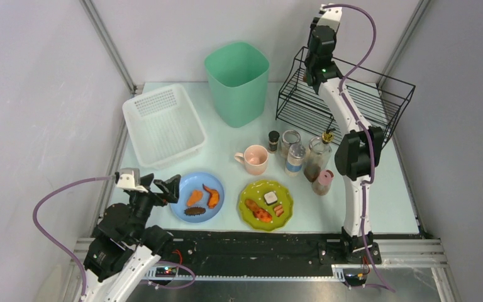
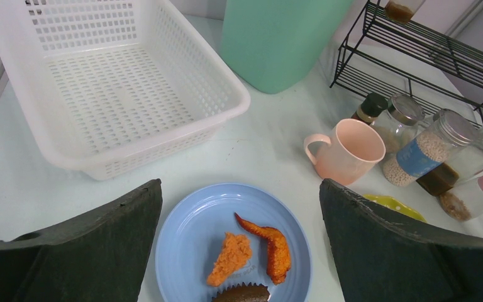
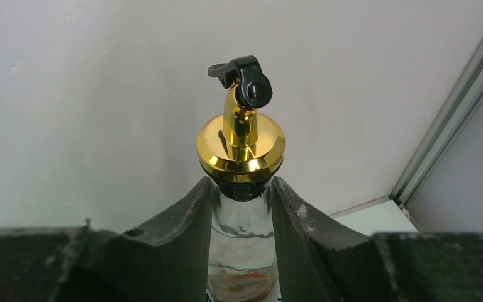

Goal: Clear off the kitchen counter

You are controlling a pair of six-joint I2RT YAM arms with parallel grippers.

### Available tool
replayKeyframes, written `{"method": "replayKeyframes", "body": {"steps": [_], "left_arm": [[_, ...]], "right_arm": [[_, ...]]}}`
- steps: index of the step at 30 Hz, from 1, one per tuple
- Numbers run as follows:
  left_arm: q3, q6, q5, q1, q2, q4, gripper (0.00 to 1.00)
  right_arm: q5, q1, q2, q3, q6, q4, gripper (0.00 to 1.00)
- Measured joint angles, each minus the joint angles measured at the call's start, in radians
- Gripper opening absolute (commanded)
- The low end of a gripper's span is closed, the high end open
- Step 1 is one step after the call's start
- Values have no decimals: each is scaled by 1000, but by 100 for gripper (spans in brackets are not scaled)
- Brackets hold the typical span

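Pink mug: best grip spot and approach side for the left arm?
Probably by the rim from above, straddling the near wall: the pink mug stands upright, mouth open. Its handle points left and jars crowd its right side.

The glass bottle (image 3: pixel 242 245) is cut off at the bottom edge, its lower body unseen.

Kitchen counter (image 1: pixel 223 151) with basket (image 1: pixel 162 126), plates (image 1: pixel 185 185), jars (image 1: pixel 294 157)
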Motion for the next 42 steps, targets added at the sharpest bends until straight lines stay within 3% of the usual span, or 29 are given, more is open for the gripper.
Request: {"method": "replayKeyframes", "body": {"steps": [12, 20, 32, 42], "left_arm": [[0, 0, 0, 0, 0, 0, 98], [0, 0, 1, 0, 0, 0, 98], [0, 0, 1, 0, 0, 0, 98], [0, 1, 2, 0, 0, 0, 98]], "right_arm": [[3, 2, -47, -111, 18, 15, 72], [10, 13, -179, -244, -2, 14, 79], [-69, 49, -661, -578, -10, -69, 81], [-254, 119, -1086, -829, -7, -330, 84]]}}
